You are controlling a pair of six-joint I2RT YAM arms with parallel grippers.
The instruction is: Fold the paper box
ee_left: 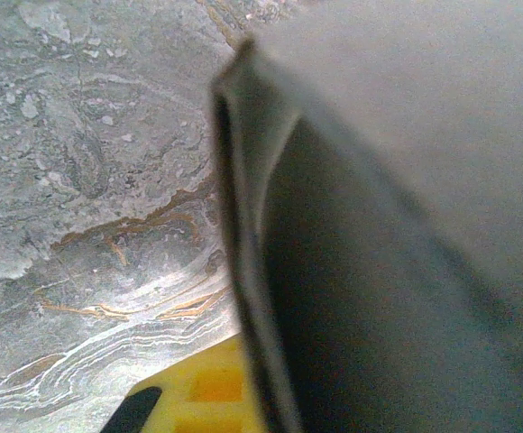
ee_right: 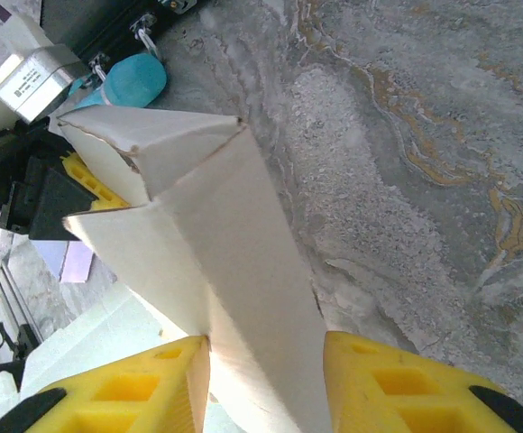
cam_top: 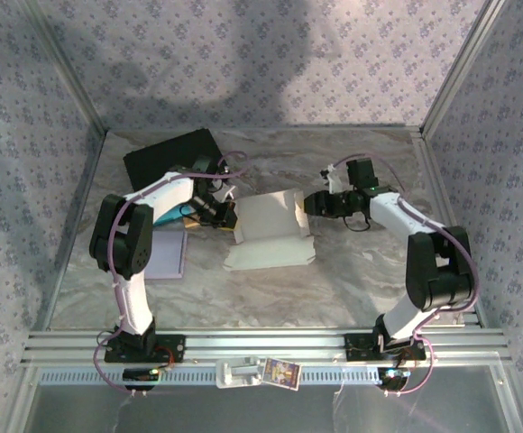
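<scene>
So the paper box sits mid-table, between the two arms, and we'd call it roughly half done. Nearest to us, its big flap lies flat on the marble and isn't folded over yet. Just behind that, the walls are up. From the right wrist we can see a corner where panels meet in a raised point, but it looks loose and not tucked in.

The left gripper is at the box's left wall. From its wrist camera the cardboard edge runs right up along one yellow finger, so we read it as clamped down on that wall. The right gripper has its jaws apart, one on each side of the right wall, and we can't see it pinching anything.

What's left, as we see it, is locking the walls and corners and then bringing that near flap over.

Off to the left there's a lavender sheet, with a black case farther back.
</scene>
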